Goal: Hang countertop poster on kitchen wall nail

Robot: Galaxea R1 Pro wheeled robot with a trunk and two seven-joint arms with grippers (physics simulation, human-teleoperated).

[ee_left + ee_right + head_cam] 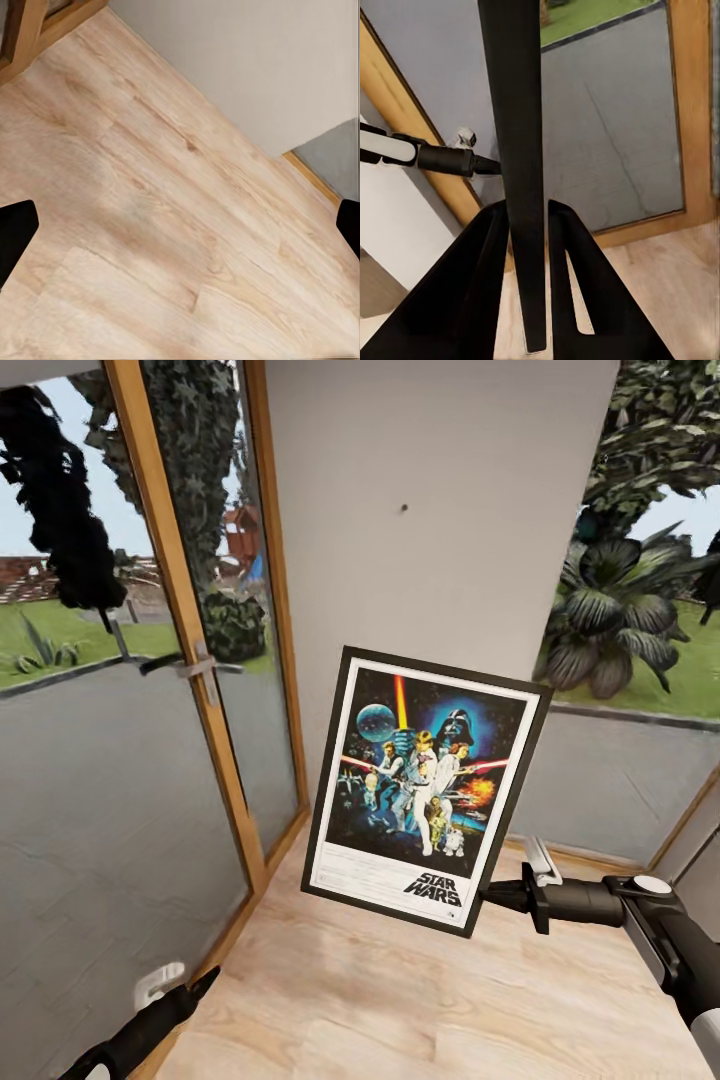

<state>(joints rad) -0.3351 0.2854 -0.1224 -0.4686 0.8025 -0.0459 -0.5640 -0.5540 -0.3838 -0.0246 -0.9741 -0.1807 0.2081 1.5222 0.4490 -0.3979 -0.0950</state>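
Note:
The Star Wars poster [425,785], black-framed with a white inner border, hangs tilted in the air in front of a white wall [440,560]. My right gripper [497,896] is shut on its lower right corner. In the right wrist view the poster [514,112] shows edge-on as a dark bar, pinched by the right gripper [526,232], one finger on each side. A small dark wall nail [404,508] sits above the poster. My left gripper [207,981] hangs low at the left. In its wrist view the left gripper [180,229] is open over bare floor.
A wood-framed glass door [190,660] with a metal handle stands to the left of the wall. A tall window [630,760] onto plants lies to the right. Light wooden floor [400,1000] spreads below. A small white fitting [158,983] sits on my left gripper.

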